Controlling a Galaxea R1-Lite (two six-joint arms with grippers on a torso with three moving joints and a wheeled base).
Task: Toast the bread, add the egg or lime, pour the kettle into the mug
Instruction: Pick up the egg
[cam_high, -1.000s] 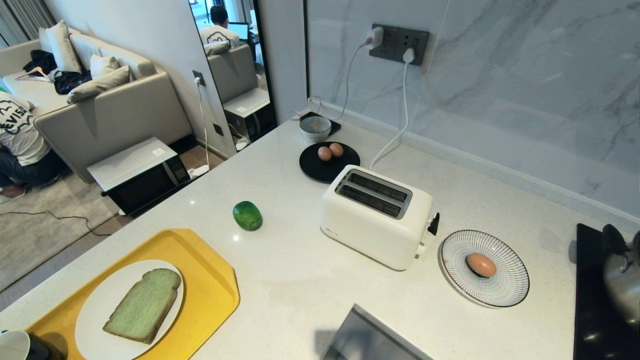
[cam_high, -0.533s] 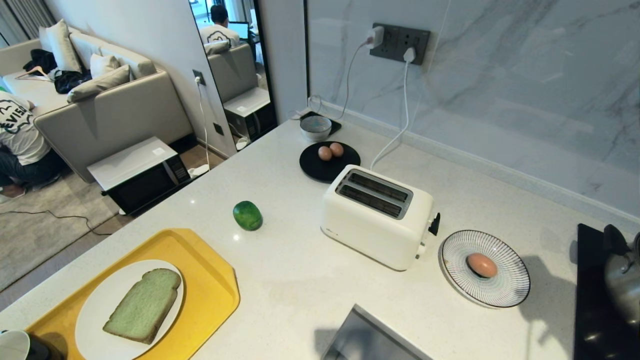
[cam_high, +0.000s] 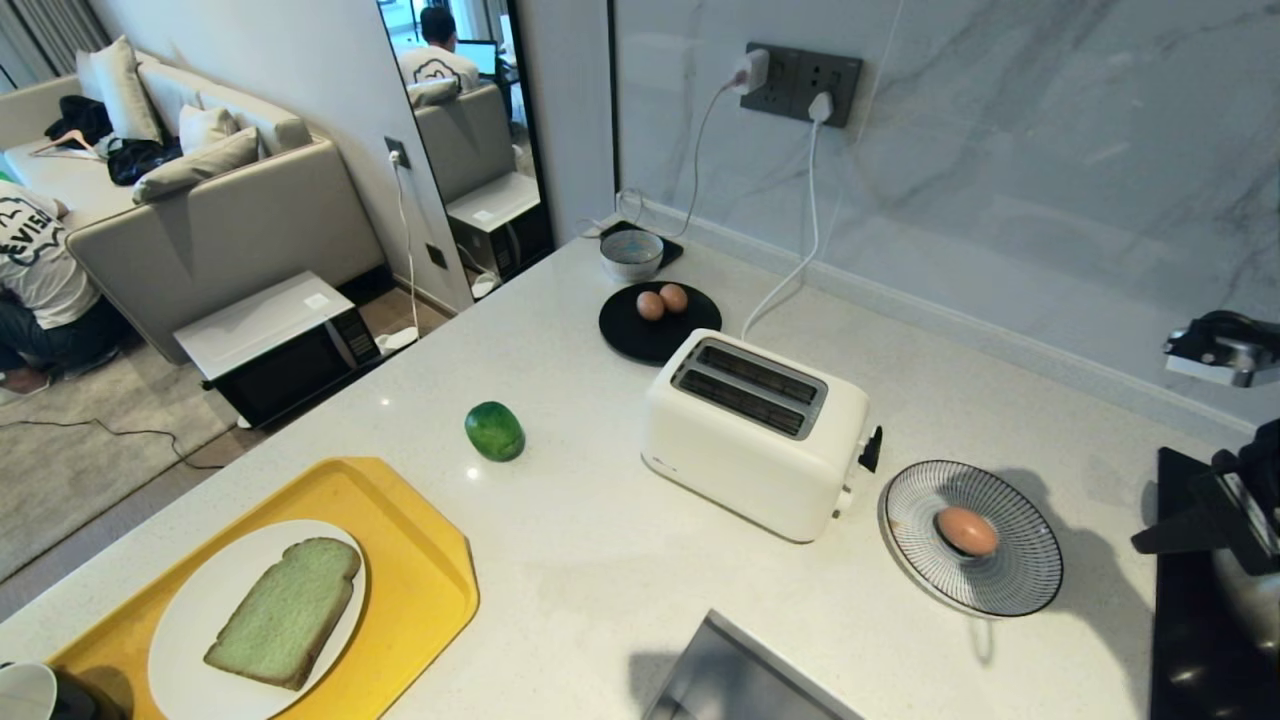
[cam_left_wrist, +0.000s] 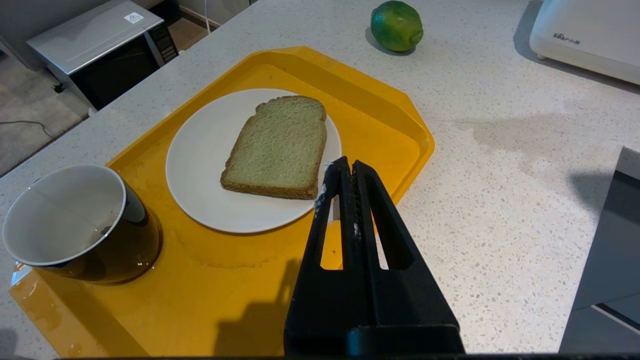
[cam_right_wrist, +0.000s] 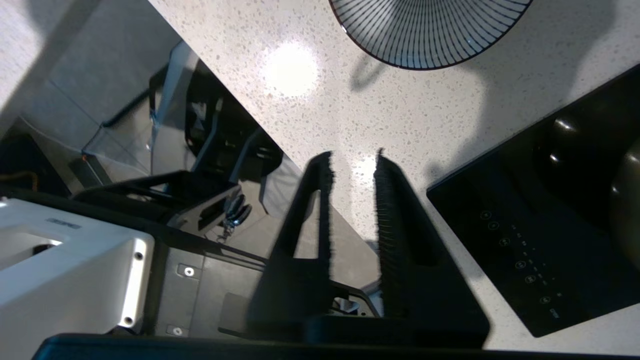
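Biggest risk is the right arm: it's up at the right edge of the surface (cam_high: 620, 580), w/ the right gripper (cam_right_wrist: 352, 155) slightly parted and empty, hanging over bare surface between the striped plate (cam_right_wrist: 430, 50) and the black hob (cam_right_wrist: 525, 235); a careless sweep from there could clip the plate rim and send the egg (cam_high: 966, 530) rolling, or knock the metal kettle (cam_high: 1250, 590) on the hob, which shows only in part at the frame edge. Next, the toaster (cam_high: 755, 430): its slots are narrow, so the bread (cam_left_wrist: 277, 147), lying flat on the white plate (cam_left_wrist: 200, 200) in the yellow tray (cam_left_wrist: 400, 120), could jam or tear if it goes in skewed. The left gripper (cam_left_wrist: 347, 167) is pressed shut, holds nothing, and hovers just beside the bread. The lime (cam_high: 494, 431) sits loose on the surface and prob. rolls at a nudge; the mug (cam_left_wrist: 75, 225) stands on the tray's corner, near the edge. Writing: small logo on the toaster's side, too small to read; a person's white shirt shows "VIE…", partly cut off.
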